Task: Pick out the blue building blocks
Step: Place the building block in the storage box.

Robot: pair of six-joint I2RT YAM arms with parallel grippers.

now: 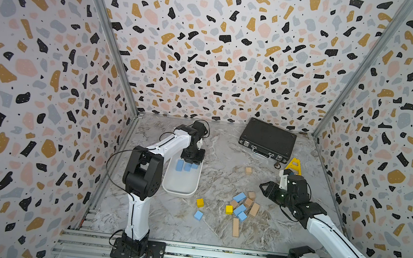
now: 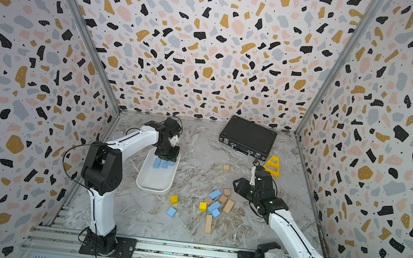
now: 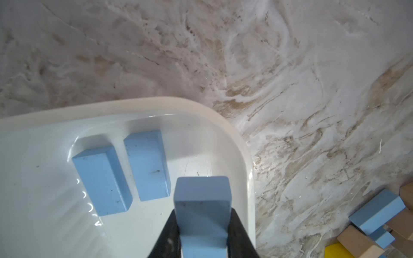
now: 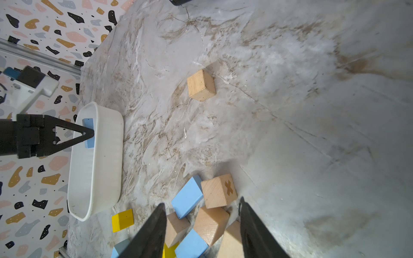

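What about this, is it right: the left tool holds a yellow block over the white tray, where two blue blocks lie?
No: the left wrist view shows the left tool holding a blue block, not yellow. It is over the white tray, where two blue blocks lie.

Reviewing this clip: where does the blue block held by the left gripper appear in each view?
Top view: the held blue block is the rightmost blue piece at the white tub's far end.
Top view: same spot, at the tub's far end.
Left wrist: close up, clamped in the left gripper, tub rim behind.
Right wrist: small, at the left gripper's tip, at the tub's open top.
Shared landmark: the white tub.
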